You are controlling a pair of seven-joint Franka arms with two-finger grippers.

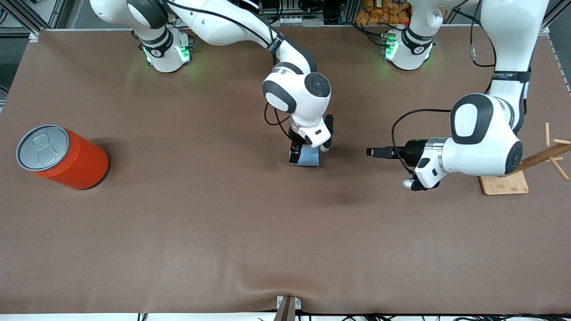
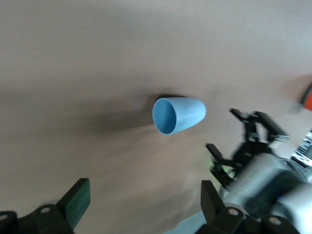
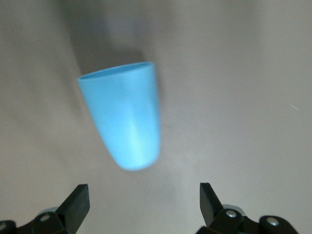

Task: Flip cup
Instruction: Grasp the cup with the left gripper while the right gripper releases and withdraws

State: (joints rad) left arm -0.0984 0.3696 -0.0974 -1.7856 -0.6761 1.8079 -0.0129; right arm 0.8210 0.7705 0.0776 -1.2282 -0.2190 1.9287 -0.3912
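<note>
Right gripper [image 1: 305,157] is hanging just over the cup [image 1: 311,157], fingers wide apart and not touching it. I am seeing the cup lying on its side mid-table [image 1: 223,223]. Left gripper [image 1: 371,152] is waiting nearby, fingers apart too, pointing at the cup.

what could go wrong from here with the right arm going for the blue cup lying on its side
1. The small light-blue tapered cup lies on its side on the brown table; a touch from one finger of the open right gripper above it could roll it away.
2. Its taper could let it slip out of a pinch.
3. The left gripper waits open, raised, toward the left arm's end, facing the cup's mouth; the right arm could hit it.
</note>
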